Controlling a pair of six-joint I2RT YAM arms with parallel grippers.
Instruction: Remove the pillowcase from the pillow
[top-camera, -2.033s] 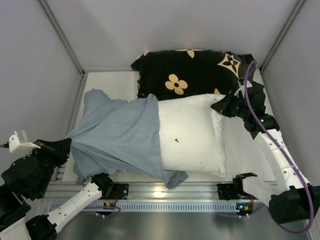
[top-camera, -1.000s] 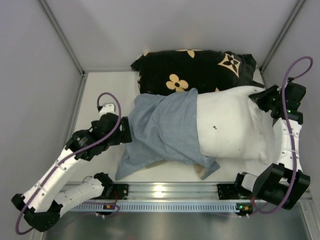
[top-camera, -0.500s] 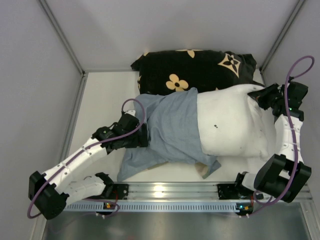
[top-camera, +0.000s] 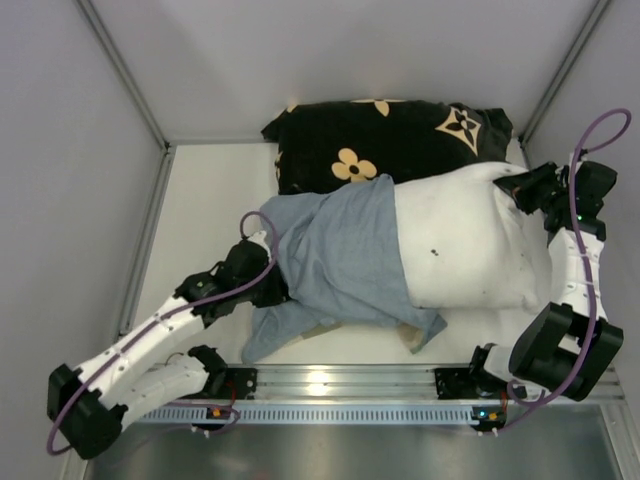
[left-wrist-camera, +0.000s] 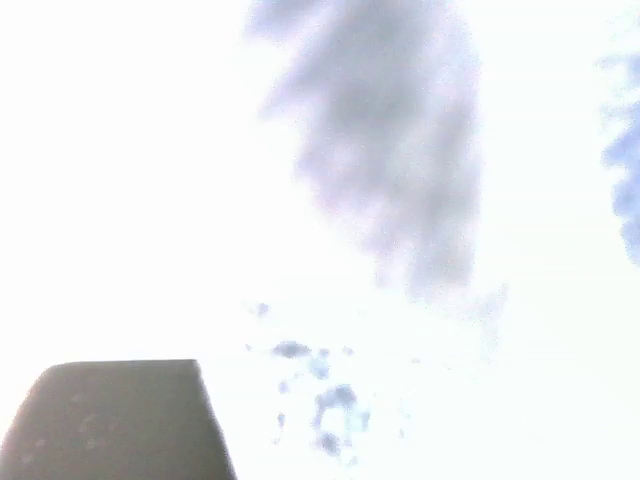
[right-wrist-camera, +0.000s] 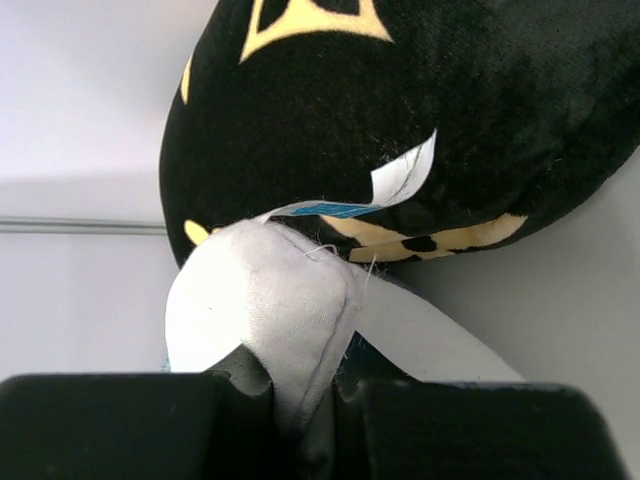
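Top external | left hand (top-camera: 272, 286) grips pillowcase (top-camera: 340, 250) edge | right hand (top-camera: 521, 190) pinches pillow (top-camera: 470, 250)

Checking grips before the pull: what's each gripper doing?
Left gripper: closed at the pillowcase edge; grip not visible.
Right gripper: closed on the pillow corner.

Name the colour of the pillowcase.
Plain dusty grey-blue pillowcase, no pattern; it shows best in the top external view.

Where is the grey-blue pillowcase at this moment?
In the top view, the pillowcase lies left of centre, over the left half of the white pillow, on the near side of the black flowered pillow.
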